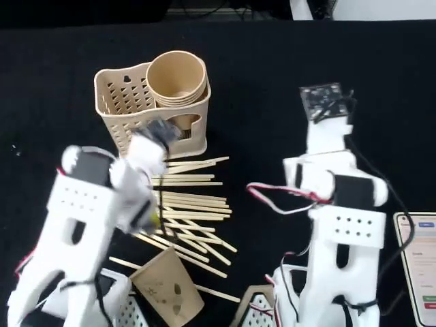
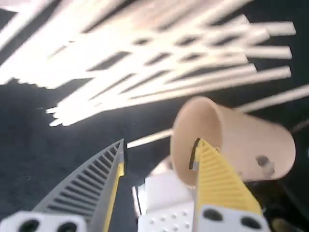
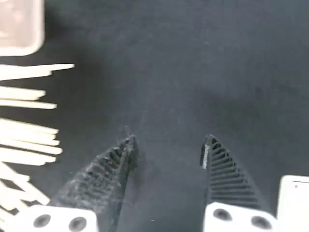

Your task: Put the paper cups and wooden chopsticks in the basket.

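High view: basket (image 1: 122,109) upper left, stacked cups (image 1: 176,78) inside; chopsticks (image 1: 194,211) centre; loose cup (image 1: 167,293) lower centre, on side. Left gripper (image 2: 159,144) fingers apart near cup rim; right gripper (image 3: 169,145) apart, empty. Advised: pinch rim wall lightly, avoid crushing.

The worktop (image 1: 272,68) is plain black. The basket (image 1: 126,102) is beige, its walls patterned with rows of small holes. The stacked cups (image 1: 176,78) are tan, and the lone cup (image 1: 167,289) is the same tan with small pale and dark marks on its side. The chopsticks (image 1: 194,204) are pale, unpainted wood. Both arms, left (image 1: 75,218) and right (image 1: 340,225), are white with black panels. The left claw (image 2: 159,145) has one grey ribbed finger with a yellow edge and one yellow ribbed finger. The right claw (image 3: 169,142) is black and ribbed on white mounts. The wires (image 1: 279,201) are red and white. The phone (image 1: 417,266) has a white screen with blue, green and red bars.
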